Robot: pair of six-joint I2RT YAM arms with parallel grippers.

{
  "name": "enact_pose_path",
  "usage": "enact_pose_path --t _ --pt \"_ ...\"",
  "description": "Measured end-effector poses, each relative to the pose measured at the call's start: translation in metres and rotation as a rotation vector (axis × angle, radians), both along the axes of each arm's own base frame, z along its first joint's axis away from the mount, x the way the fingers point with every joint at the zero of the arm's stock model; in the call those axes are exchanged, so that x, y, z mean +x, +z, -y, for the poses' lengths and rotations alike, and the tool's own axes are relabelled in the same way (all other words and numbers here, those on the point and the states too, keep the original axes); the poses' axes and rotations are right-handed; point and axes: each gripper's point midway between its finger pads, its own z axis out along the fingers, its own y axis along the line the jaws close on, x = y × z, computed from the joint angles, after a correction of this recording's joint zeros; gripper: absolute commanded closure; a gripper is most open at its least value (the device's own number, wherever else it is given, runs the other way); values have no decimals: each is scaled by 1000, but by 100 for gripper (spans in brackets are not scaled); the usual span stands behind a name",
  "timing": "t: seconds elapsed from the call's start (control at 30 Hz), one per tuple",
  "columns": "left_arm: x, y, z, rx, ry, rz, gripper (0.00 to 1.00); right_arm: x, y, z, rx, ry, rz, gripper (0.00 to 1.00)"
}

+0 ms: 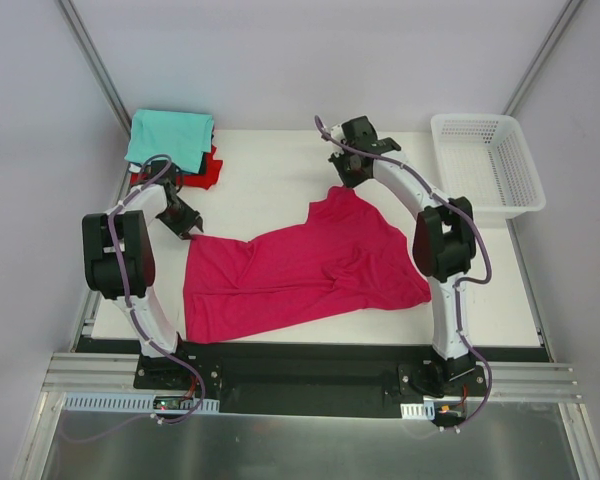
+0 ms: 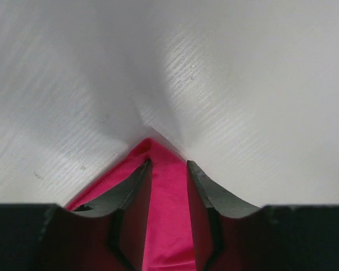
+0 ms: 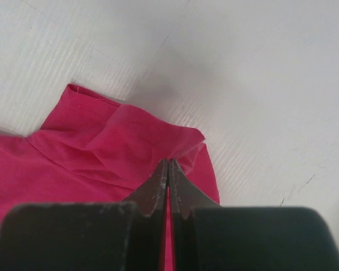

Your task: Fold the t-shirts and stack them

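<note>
**STATUS: BOTH GRIPPERS AT THE PINK SHIRT**

**1. Work item.** Locate the pink shirt [image 1: 300, 270] on the white table [image 1: 270, 170]. It lies spread out and wrinkled across the centre and the 6 o'clock half of the table, unfolded. One corner reaches toward 9 o'clock. A second corner rises to a peak toward 12 o'clock.

**2. Left gripper.** Find the left gripper [image 1: 193, 228] at the 9 o'clock corner of the shirt. In the left wrist view, the two fingers stand partly apart, one on each side of the corner tip. The cloth lies flat on the table in the gap between them. The jaws are not clamped together, and no pinch on the cloth is visible.

**3. Right gripper.** Find the right gripper [image 1: 348, 180] at the 12 o'clock peak of the shirt. In the right wrist view, the fingers are pressed tightly together. A folded edge of the pink cloth is caught between their tips. Treat this gripper as clenched on the pink shirt.

**4. Stack.** At 10 o'clock on the table, note a folded teal shirt [image 1: 170, 138]. It rests on top of a red shirt [image 1: 208, 170], which shows along the stack's 4 o'clock edge. The stack sits apart from the pink shirt.

**5. Other items.** A white mesh basket [image 1: 485, 165] stands at 2 o'clock, at the table's right-hand edge, well apart from the shirts.
</note>
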Motion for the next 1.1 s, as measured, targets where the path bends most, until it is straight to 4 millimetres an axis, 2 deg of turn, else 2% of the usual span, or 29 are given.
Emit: enact_pose_path --t 0.07,0.13,0.3,0.47,0.77,0.8,1.1 --pt "-2 -1 -2 -3 6 -5 86 -1 4 0 3 0 6 99" --pt "-5 -4 -4 -5 11 -14 87 -2 5 1 4 -2 7 99" --pt "-12 -10 -11 -14 33 -35 81 -7 0 3 -1 -3 -7 99" --pt "-13 -10 -9 -34 31 -34 75 -7 0 3 0 -5 -9 99" --pt "-13 -8 -6 -51 23 -34 71 -8 2 3 2 -5 -6 99" --pt "-13 -7 -6 -51 20 -37 67 -8 2 3 3 -4 -6 99" --pt "-4 6 -11 -31 -4 -37 67 -9 2 0 16 0 -12 99"
